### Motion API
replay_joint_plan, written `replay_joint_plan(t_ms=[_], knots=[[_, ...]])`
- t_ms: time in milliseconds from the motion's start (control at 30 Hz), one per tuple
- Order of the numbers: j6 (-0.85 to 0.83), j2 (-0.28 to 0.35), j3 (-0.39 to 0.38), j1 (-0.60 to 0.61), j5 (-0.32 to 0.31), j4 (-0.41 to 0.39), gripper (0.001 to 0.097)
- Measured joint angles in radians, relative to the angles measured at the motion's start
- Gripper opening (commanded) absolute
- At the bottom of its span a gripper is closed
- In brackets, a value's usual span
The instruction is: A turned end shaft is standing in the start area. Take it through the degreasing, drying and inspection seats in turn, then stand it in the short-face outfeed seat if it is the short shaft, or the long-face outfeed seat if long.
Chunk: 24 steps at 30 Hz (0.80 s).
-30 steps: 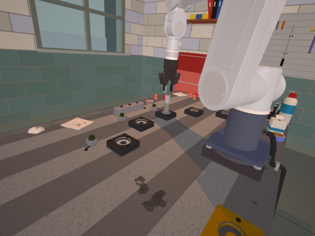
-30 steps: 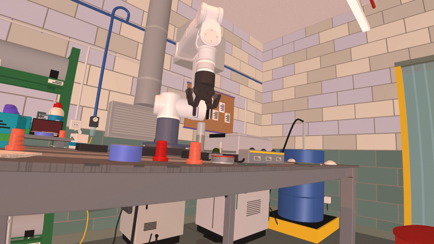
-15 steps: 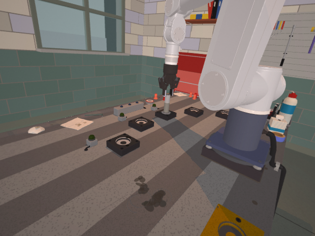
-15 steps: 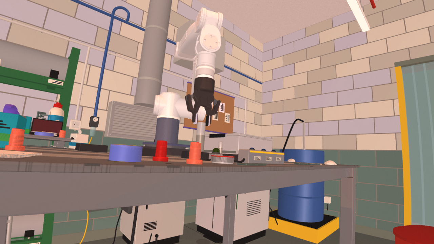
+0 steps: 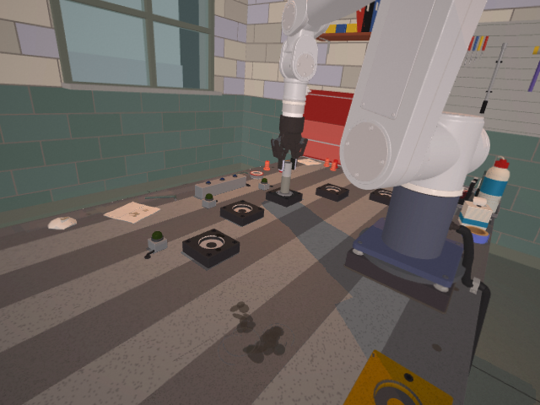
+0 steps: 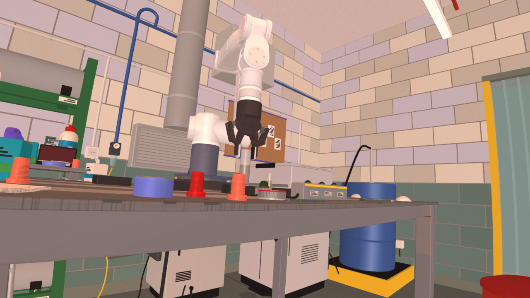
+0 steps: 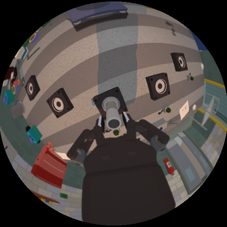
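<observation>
In the middle of the row of black seats on the striped bench, the grey end shaft (image 5: 286, 183) (image 7: 112, 115) stands upright in a seat (image 5: 284, 196) (image 7: 110, 101). My gripper (image 5: 288, 165) (image 6: 246, 151) (image 7: 113, 121) is open, lowered around the shaft's top end, and holds nothing. Two empty seats (image 5: 242, 212) (image 5: 211, 247) lie toward the window side and two more (image 5: 333, 191) (image 5: 382, 195) toward the arm's base. In the second side camera the shaft (image 6: 243, 167) rises behind an orange peg, its seat hidden.
The arm's base (image 5: 416, 244) stands to the right of the seat row. Small green-topped button boxes (image 5: 157, 241) (image 5: 209, 200) (image 5: 263, 183) sit beside the seats. A grey box (image 5: 220, 185), a paper sheet (image 5: 131, 212) and orange pegs (image 5: 333, 165) lie further back.
</observation>
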Motion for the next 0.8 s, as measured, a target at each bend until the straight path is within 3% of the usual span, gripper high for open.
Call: replay_joint_plan(t_ms=[700,800], knots=[[0.000,0.002,-0.004,0.000,0.000,-0.007,0.0500],[0.000,0.002,-0.004,0.000,0.000,-0.007,0.0440]])
